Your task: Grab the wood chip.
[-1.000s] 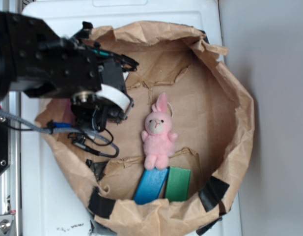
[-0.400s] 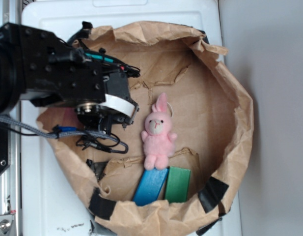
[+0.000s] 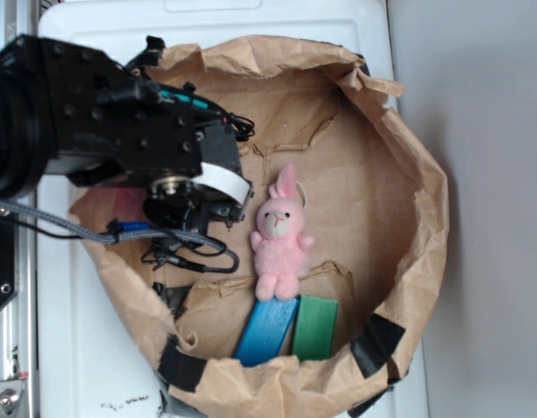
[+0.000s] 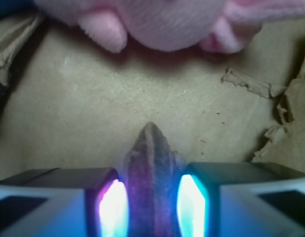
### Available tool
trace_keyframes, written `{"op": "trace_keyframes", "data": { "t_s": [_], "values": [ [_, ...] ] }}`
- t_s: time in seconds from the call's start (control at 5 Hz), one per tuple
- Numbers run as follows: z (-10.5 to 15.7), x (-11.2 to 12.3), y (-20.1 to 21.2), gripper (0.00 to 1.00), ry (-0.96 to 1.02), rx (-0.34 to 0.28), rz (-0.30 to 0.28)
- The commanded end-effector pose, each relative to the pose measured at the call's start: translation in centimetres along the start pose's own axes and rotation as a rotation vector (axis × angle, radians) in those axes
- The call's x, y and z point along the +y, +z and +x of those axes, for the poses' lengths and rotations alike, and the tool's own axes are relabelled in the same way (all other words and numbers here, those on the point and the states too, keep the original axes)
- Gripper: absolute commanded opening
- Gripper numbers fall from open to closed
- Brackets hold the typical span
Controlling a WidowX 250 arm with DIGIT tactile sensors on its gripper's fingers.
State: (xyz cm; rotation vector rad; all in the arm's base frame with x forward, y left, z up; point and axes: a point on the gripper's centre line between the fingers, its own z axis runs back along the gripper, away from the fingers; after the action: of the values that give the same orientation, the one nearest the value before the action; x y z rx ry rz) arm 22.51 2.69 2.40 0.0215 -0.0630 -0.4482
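End effector (image 4: 152,197): closed on the wood chip (image 4: 151,163), its two lit pads pressed against the chip's sides.
Wood chip: dark, grainy, tip pointing toward the pink plush rabbit (image 3: 282,235).
Paper bag (image 3: 425,192): crumpled brown floor beneath.
Blocks: blue (image 3: 266,329) and green (image 3: 315,326), side by side beyond the rabbit's feet.

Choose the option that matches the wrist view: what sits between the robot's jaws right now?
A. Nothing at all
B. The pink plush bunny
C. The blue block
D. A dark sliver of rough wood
D. In the wrist view the wood chip, dark with lengthwise grain, stands between the two glowing pads of the gripper, while the pink plush bunny lies beyond it on the brown paper.
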Motion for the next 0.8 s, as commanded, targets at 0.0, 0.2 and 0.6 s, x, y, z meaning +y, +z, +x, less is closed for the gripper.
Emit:
{"op": "trace_keyframes", "data": {
  "t_s": [0.0, 0.2, 0.6],
  "values": [
    [1.7, 2.3, 8.3, 0.00, 0.089, -0.101, -0.060],
    [1.9, 3.0, 10.4, 0.00, 0.115, -0.093, -0.104],
    [1.8, 4.2, 12.5, 0.00, 0.123, -0.081, -0.181]
  ]
}}
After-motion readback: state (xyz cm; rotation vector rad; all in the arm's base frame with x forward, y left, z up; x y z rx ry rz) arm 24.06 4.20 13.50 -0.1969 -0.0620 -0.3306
